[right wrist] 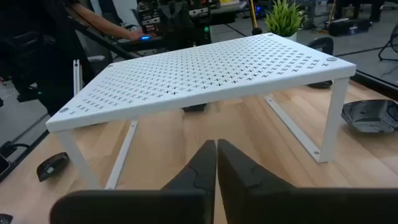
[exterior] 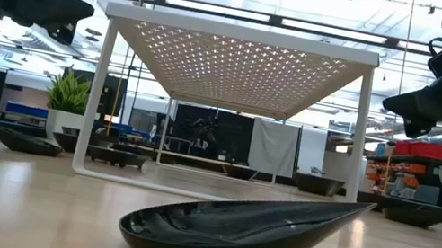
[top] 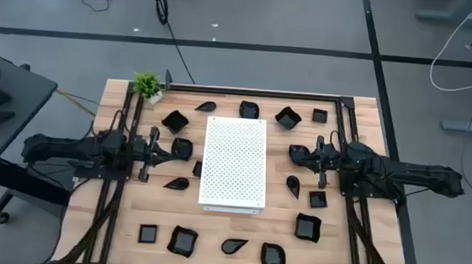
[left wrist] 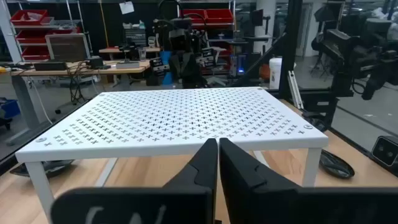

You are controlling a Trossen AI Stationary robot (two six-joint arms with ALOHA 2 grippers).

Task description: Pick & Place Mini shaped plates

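Several glossy black mini shaped plates lie flat on the wooden table around a white perforated stand, among them a teardrop one, a square one and a wavy one. A leaf-shaped plate fills the foreground of the low view. My left gripper is shut and hovers left of the stand, near a plate. My right gripper is shut and hovers right of the stand. In the low view both grippers hang well above the table.
The white stand stands on thin legs at the table's middle, its top raised above the wood. A small green potted plant sits at the far left corner. Black rails run along both sides. Bare wood shows between the plates.
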